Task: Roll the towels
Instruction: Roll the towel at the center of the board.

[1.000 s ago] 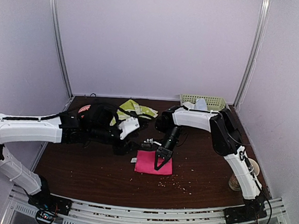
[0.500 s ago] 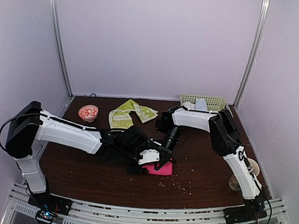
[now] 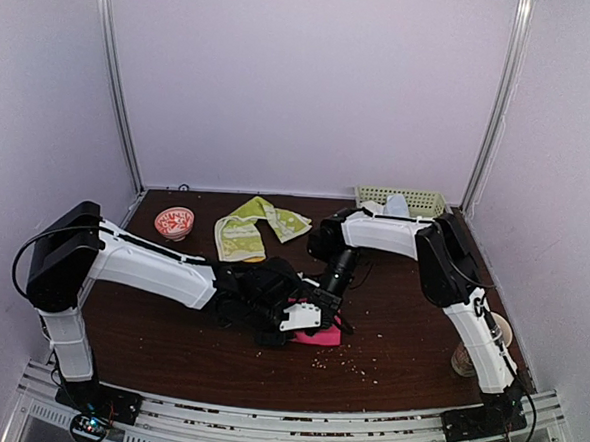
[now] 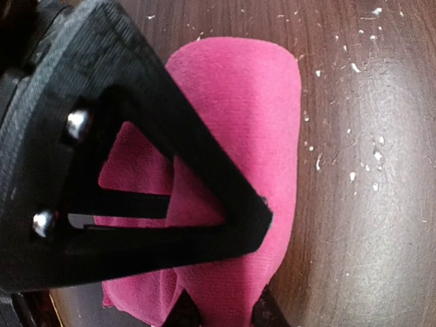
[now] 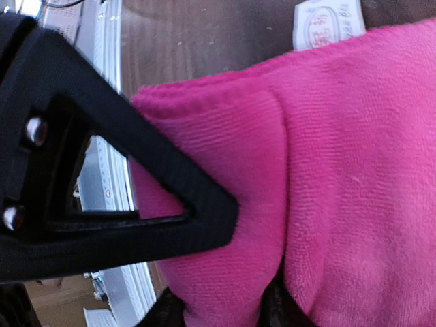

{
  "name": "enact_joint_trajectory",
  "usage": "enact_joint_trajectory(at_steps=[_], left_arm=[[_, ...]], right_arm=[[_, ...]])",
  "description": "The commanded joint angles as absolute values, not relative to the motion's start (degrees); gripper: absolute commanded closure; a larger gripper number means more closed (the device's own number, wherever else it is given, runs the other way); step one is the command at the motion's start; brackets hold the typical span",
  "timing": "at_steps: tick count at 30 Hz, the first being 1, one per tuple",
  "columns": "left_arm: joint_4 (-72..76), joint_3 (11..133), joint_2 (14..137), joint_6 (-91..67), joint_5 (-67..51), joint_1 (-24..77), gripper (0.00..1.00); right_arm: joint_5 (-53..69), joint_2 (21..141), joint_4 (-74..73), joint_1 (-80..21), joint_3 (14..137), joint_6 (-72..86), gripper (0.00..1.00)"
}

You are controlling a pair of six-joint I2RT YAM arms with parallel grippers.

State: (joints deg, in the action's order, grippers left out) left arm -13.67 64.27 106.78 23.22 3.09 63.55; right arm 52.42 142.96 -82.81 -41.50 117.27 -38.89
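The hot-pink towel (image 3: 325, 334) lies bunched at mid-table, mostly hidden under both grippers. My left gripper (image 3: 304, 320) reaches in from the left and is shut on a fold of it; in the left wrist view the pink towel (image 4: 252, 102) bulges between the jaws of that gripper (image 4: 228, 272). My right gripper (image 3: 322, 305) comes down from behind and is opening on the same towel; the right wrist view shows the towel (image 5: 340, 170) between the jaws of that gripper (image 5: 221, 269), its white label (image 5: 327, 24) at the top. The yellow-green patterned towel (image 3: 244, 230) lies crumpled at the back, touched by neither gripper.
A red patterned bowl (image 3: 174, 221) sits at the back left. A pale green basket (image 3: 401, 199) holding white and light-blue cloths stands at the back right. A cup (image 3: 465, 358) stands by the right arm's base. Crumbs (image 3: 351, 365) dot the dark wood table in front of the towel.
My left arm has come down onto the pink towel and closed on it. The flat pink square is now bunched up. My right gripper has stayed on the towel.
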Motion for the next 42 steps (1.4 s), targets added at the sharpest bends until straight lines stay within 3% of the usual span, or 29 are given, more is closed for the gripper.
enact_joint_trajectory(at_steps=[1,8,17,27,36,42], left_arm=[[-16.30,65.92,108.51,21.27,0.05,64.93,0.85],[-22.57,67.05,106.78,16.85,-2.66,64.95,0.89],[-27.47,69.67,106.25,12.27,-7.70,65.05,0.90],[-33.47,75.89,112.96,8.98,-17.88,62.54,0.90],[-27.24,70.04,113.98,4.84,-25.55,57.66,0.90],[-22.85,67.50,116.54,0.28,-37.31,52.00,0.90]], right_arm=[[45.39,138.86,-77.87,-40.84,113.98,-39.46,0.57],[46.84,134.77,-74.68,-34.96,111.83,-32.86,0.46],[41.29,137.23,-68.64,-35.22,107.33,-28.10,0.67],[39.32,138.95,-68.02,-37.21,112.71,-27.09,0.68],[41.09,122.18,-67.01,-30.06,114.10,-26.26,0.60],[45.67,101.90,-55.91,-28.92,103.33,-26.83,0.50]])
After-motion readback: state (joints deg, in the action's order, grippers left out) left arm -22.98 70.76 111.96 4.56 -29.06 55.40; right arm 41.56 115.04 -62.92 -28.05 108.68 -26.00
